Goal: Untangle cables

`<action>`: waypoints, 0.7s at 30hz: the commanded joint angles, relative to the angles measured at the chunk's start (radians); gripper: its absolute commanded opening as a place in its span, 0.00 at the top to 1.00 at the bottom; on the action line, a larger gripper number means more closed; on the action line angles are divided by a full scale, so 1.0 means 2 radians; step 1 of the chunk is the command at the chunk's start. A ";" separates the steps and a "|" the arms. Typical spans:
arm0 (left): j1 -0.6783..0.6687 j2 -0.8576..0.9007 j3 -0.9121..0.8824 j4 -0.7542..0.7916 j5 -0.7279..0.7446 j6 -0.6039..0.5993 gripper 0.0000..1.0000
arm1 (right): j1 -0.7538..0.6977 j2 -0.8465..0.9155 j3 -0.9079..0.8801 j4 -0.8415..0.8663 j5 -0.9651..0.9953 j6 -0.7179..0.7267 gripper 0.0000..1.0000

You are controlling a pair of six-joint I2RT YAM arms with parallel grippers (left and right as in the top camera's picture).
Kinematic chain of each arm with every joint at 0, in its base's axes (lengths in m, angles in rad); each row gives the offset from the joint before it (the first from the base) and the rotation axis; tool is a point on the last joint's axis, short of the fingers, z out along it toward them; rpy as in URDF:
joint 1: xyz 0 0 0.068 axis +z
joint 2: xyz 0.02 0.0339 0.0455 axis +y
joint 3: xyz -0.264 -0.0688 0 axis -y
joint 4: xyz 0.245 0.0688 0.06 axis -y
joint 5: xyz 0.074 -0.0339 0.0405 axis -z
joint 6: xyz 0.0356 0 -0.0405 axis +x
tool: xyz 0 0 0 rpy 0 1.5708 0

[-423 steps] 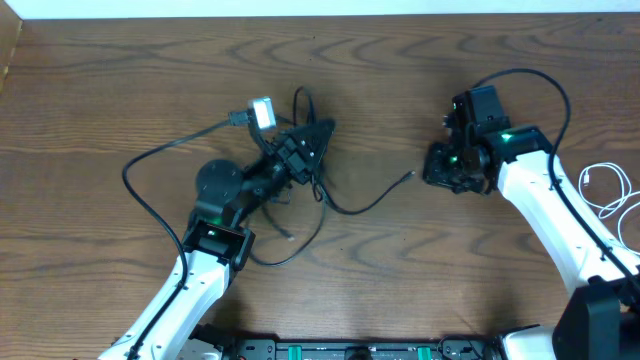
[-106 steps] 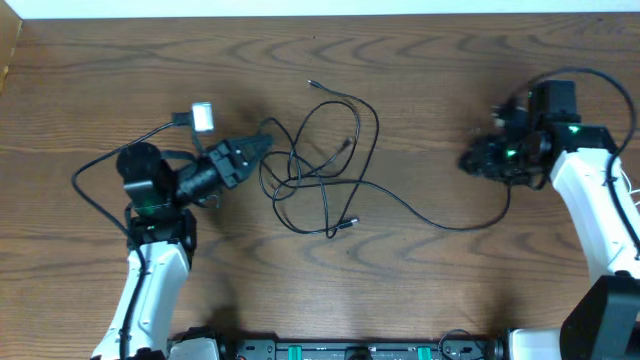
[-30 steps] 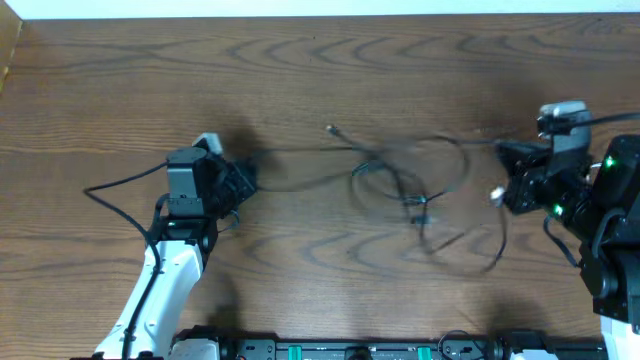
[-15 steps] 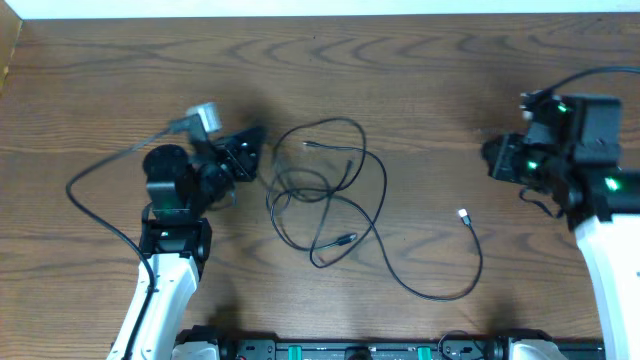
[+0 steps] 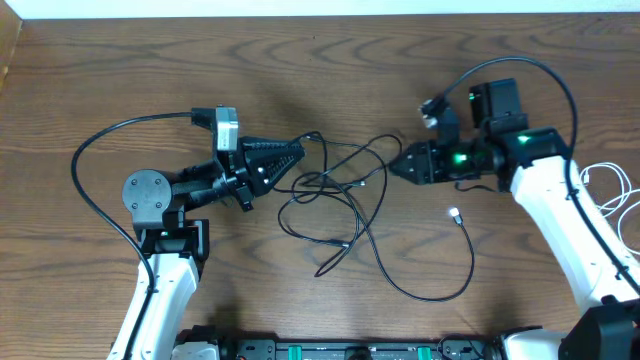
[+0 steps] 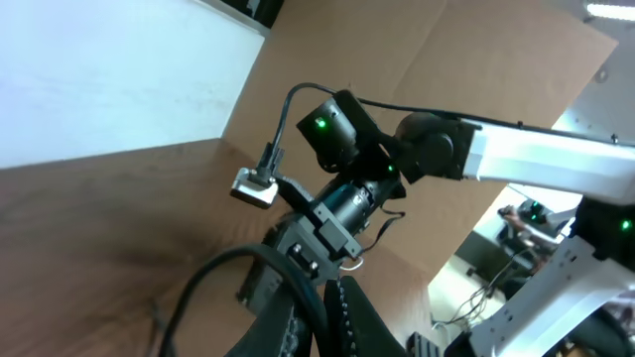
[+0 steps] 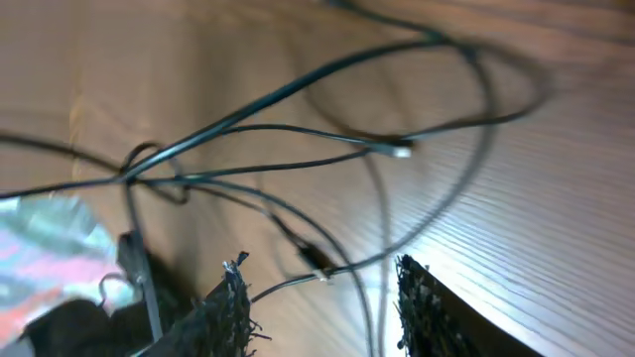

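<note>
Two black cables (image 5: 345, 188), as best I can count (their strands cross in one knot). One white cable (image 5: 612, 190) far right of them. Two robot arms: left arm (image 5: 160, 300) left of them, right arm (image 5: 550, 200) right. Two grippers: left gripper (image 5: 297, 150), right gripper (image 5: 395, 167).

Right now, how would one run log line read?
left claw shut | right claw open | black cables tangled between them | white cable apart, far right
</note>
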 commanded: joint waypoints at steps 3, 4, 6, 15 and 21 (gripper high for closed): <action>0.001 -0.002 0.004 0.004 -0.036 -0.048 0.88 | 0.045 0.002 0.003 0.025 -0.029 -0.015 0.51; 0.001 -0.002 0.004 0.004 -0.041 -0.049 0.88 | 0.051 0.002 0.003 0.030 -0.029 -0.016 0.51; 0.001 -0.002 0.004 0.004 -0.053 -0.065 0.88 | 0.067 0.003 0.003 0.039 -0.029 -0.019 0.51; 0.001 -0.001 0.004 -0.051 -0.130 -0.115 0.92 | 0.121 0.001 0.003 0.050 -0.023 -0.021 0.53; 0.001 -0.001 0.004 -0.162 -0.199 -0.115 0.92 | 0.146 0.000 0.003 0.079 -0.043 -0.027 0.53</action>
